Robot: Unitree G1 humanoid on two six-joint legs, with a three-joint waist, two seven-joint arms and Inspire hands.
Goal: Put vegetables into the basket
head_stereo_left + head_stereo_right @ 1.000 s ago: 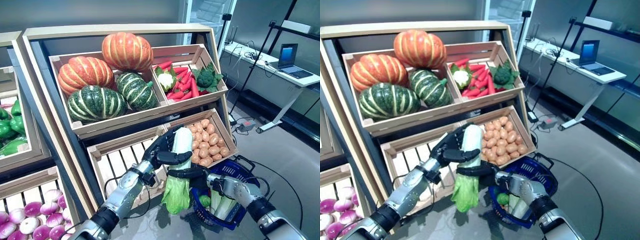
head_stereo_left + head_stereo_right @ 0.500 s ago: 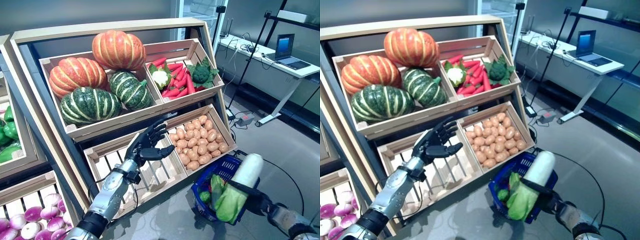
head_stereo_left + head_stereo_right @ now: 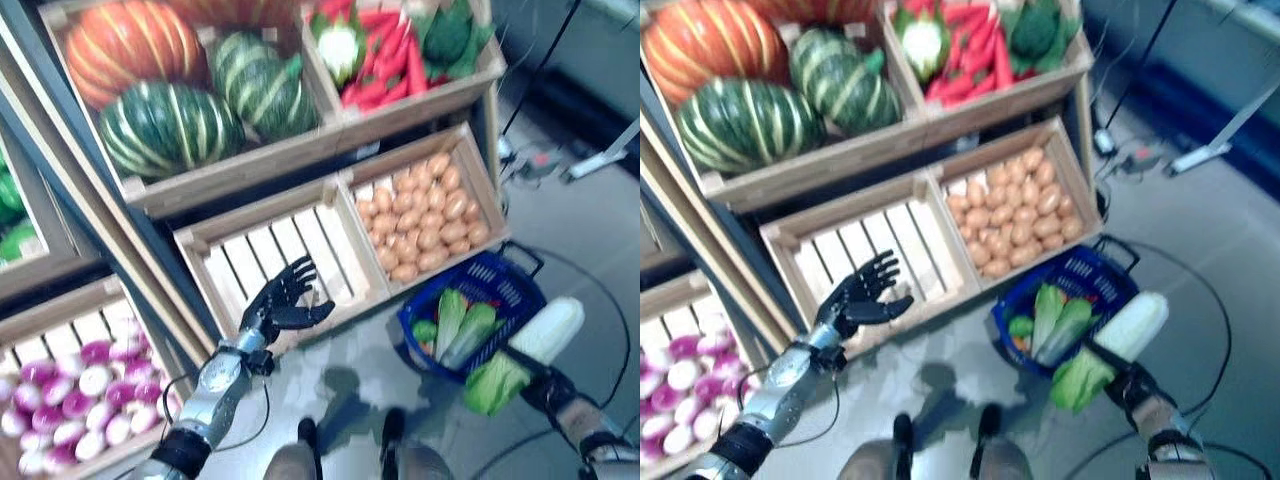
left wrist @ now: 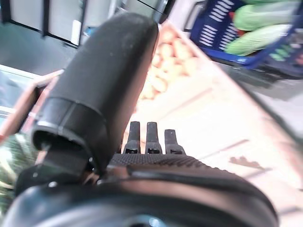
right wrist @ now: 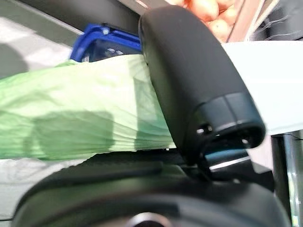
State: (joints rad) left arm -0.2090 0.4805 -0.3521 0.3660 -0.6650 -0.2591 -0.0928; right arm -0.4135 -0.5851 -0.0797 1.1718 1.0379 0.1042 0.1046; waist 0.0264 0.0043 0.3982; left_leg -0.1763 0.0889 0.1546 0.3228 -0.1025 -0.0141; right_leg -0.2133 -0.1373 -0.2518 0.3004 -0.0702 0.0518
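My right hand [image 3: 535, 378] is shut on a long white-stalked cabbage with green leaves [image 3: 528, 351]. It holds the cabbage just right of the blue basket [image 3: 500, 278], over the floor. The right wrist view shows the thumb [image 5: 194, 85] across the cabbage [image 5: 80, 113]. The basket stands on the floor below the potato crate and holds green leafy vegetables [image 3: 460, 322]. My left hand [image 3: 280, 301] is open and empty, fingers spread, in front of the empty slatted crate [image 3: 270, 262]. It also shows in the left wrist view [image 4: 151, 142].
The wooden vegetable stand [image 3: 250, 170] rises at the back and left with several filled crates. A crate of potatoes [image 3: 425, 215] sits just above the basket. Grey floor [image 3: 590, 220] lies to the right.
The camera has tilted down. My right hand has carried the cabbage a little farther right of the basket. My left hand stays open by the empty crate.
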